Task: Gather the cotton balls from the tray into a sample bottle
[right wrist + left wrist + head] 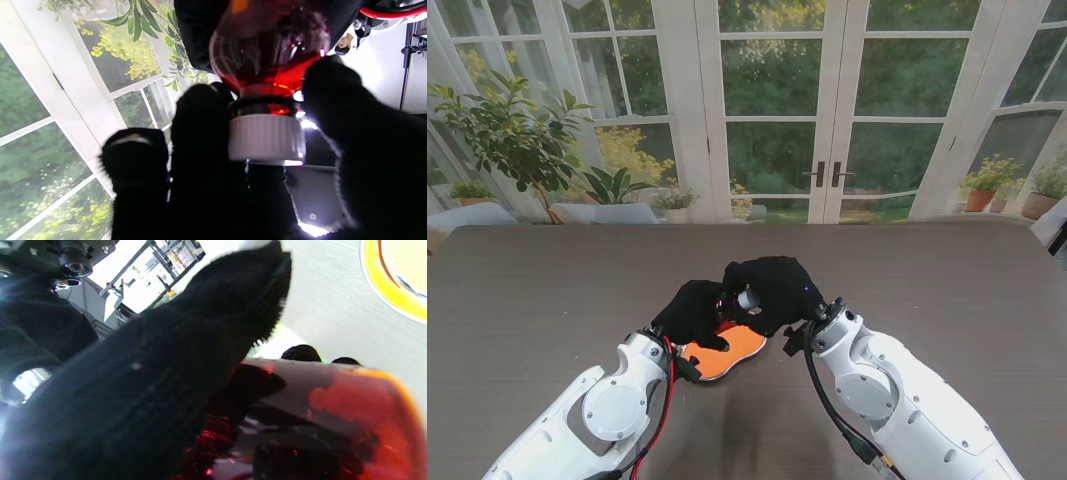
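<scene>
Both black-gloved hands meet above the orange tray (739, 347). My left hand (693, 312) is shut around the body of a reddish-amber sample bottle (726, 303), which lies roughly on its side. The glass fills the left wrist view as bottle (337, 413), behind a thick gloved finger (166, 373). My right hand (775, 288) is part open around the bottle's white ribbed cap (747, 299). In the right wrist view its fingers (203, 133) are around the cap (267, 140), with the bottle (267, 46) beyond. The hands hide much of the tray, and I cannot make out any cotton balls.
The tray's rim (390, 290) shows in the left wrist view over the grey-brown table (547, 300). Glass doors and potted plants (517, 140) stand beyond the table's far edge.
</scene>
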